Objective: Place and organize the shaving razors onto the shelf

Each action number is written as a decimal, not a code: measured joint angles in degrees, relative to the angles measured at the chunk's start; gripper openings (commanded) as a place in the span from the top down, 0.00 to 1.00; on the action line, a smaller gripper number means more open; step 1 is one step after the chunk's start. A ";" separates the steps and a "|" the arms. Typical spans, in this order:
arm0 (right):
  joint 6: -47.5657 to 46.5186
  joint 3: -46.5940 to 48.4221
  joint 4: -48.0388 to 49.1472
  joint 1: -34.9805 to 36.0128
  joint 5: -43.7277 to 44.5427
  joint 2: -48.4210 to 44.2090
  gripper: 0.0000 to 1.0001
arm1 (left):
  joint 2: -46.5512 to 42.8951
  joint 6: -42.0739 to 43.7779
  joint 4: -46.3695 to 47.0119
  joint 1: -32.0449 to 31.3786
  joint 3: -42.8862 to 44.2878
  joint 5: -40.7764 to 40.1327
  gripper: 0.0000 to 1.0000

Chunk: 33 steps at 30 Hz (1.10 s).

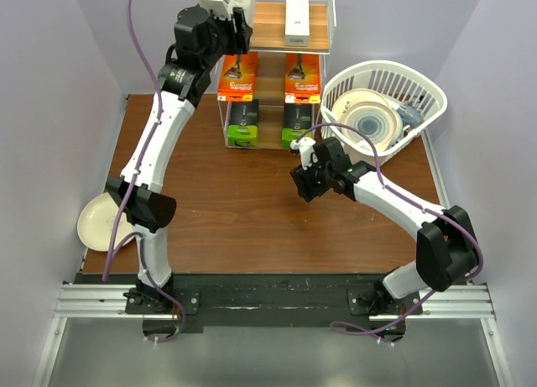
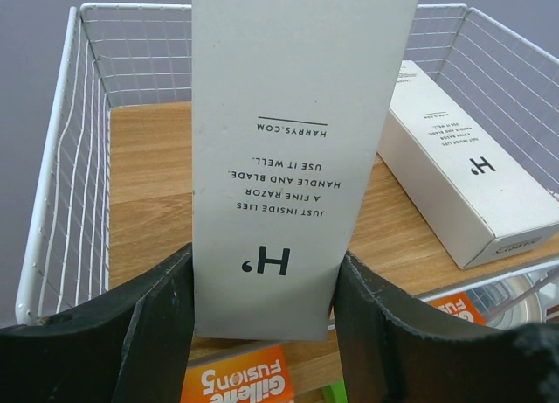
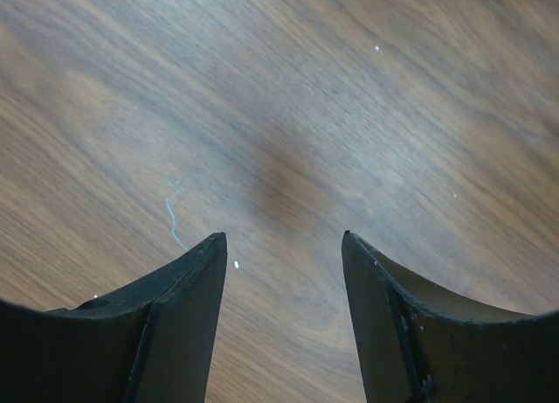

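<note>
- Step: last slim white box [image 2: 301,114], clamped in left tool [image 2: 266,276], hangs over shelf [image 2: 148,184] top tier, left of its twin [image 2: 463,184].
- Orange cards [image 1: 237,76] & black boxes [image 1: 243,122] sit on lower tiers.
- Next: lower box flat, parallel w/ twin, then let go.
- Right tool [image 3: 284,246]: spread, holding nothing, over bench [image 3: 349,114].

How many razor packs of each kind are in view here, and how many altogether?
Slim white boxes: 2 (one lying on the top board, one held in the left end effector)
Orange cards: 2
Black boxes with lime-green ends: 2
Total: 6
</note>
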 measured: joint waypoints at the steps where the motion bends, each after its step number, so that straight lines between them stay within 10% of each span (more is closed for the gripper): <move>1: 0.02 -0.09 -0.04 -0.13 0.00 -0.11 0.40 | 0.13 0.00 0.13 -0.04 0.07 -0.26 0.48; 13: 1.57 -1.84 0.02 -2.27 -0.63 -2.16 0.40 | 0.46 0.13 1.16 -0.94 0.13 -2.49 0.29; 33: 3.89 -2.86 0.70 -3.39 -1.92 -2.21 0.39 | 0.44 1.68 1.90 -2.12 -1.25 -4.02 0.28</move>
